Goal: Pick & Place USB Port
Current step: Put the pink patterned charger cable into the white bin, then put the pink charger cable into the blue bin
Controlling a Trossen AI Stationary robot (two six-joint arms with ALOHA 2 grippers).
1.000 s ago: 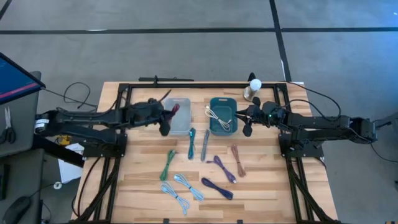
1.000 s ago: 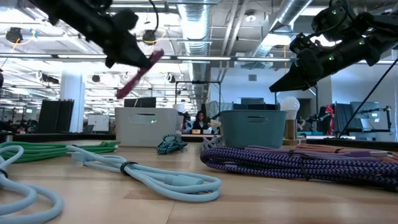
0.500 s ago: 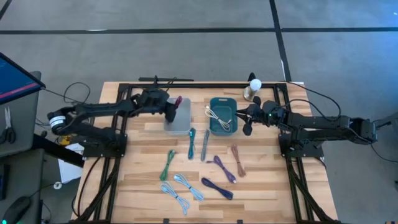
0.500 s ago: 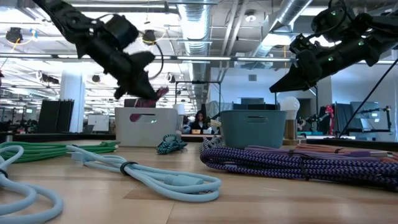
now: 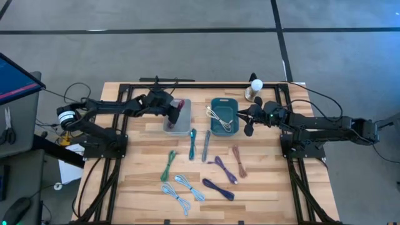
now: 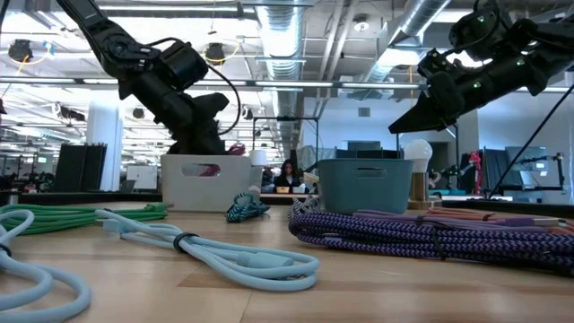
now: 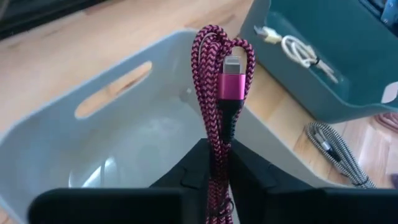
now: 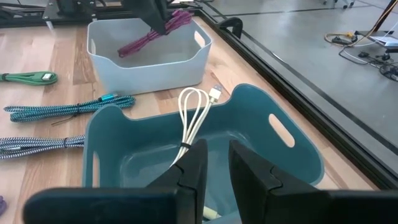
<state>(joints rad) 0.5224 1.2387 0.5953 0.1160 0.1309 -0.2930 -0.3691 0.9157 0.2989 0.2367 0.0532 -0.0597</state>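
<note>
Eight bundled cables lie on the wooden table (image 5: 262,187) nearest the front: light blue cables (image 5: 181,190), a dark purple one (image 5: 218,189), a green one (image 5: 169,165), a violet one (image 5: 226,169), a brown one (image 5: 239,160), a teal one (image 5: 192,144) and a grey striped one (image 5: 206,145). Farther back stand two bins. The grey bin (image 5: 185,128) on the left has the left gripper (image 5: 172,111) over it, letting go of a magenta braided cable (image 7: 219,93) inside its walls. The teal bin (image 5: 215,128) on the right holds one white cable (image 5: 219,117); the right gripper (image 5: 249,120) hovers beside it, fingers slightly parted, empty.
</note>
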